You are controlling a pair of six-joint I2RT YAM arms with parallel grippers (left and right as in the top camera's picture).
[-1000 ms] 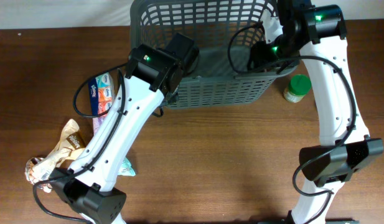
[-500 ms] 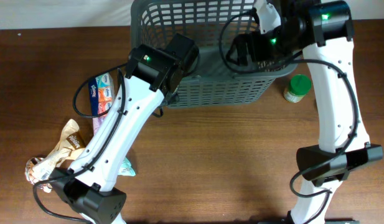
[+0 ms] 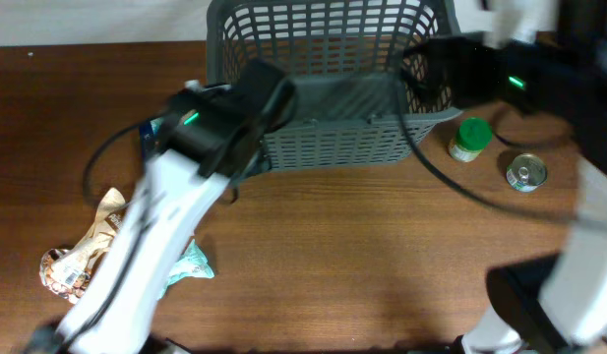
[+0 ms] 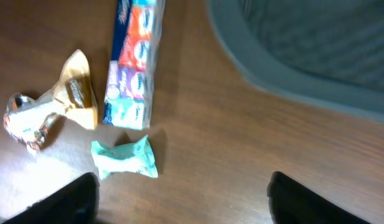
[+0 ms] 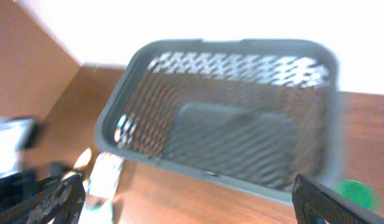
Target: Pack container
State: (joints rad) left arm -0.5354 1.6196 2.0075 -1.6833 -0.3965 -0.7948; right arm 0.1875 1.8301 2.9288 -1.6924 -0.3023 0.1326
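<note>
1. The container [image 3: 342,147], a dark grey lattice basket, stands upright at the far centre of the table [image 3: 382,265], with its opening facing up.
2. Left gripper [image 4: 187,205]: released. Its fingers [image 4: 67,199] sit at the bottom corners of the wrist view, wide apart, with only bare table between them.
3. Right gripper [image 5: 195,205]: released. Its fingers [image 5: 51,199] are spread wide and nothing lies between them. Its camera looks over the container's near rim into the interior.
4. In the overhead view both arms are blurred. The left arm's head is over the container's near-left corner. The right arm's head is over its right end.
5. A green-lidded jar [image 3: 469,138] stands near the container's near-right corner. A tin can [image 3: 525,173] stands just right of and nearer than the jar.
6. Left of the container lies a tissue pack [image 4: 132,62].
7. Nearer and further left are a brown wrapper [image 4: 76,93] and a foil packet [image 4: 27,121].
8. A teal packet [image 4: 124,158] lies nearer than the tissue pack.
</note>
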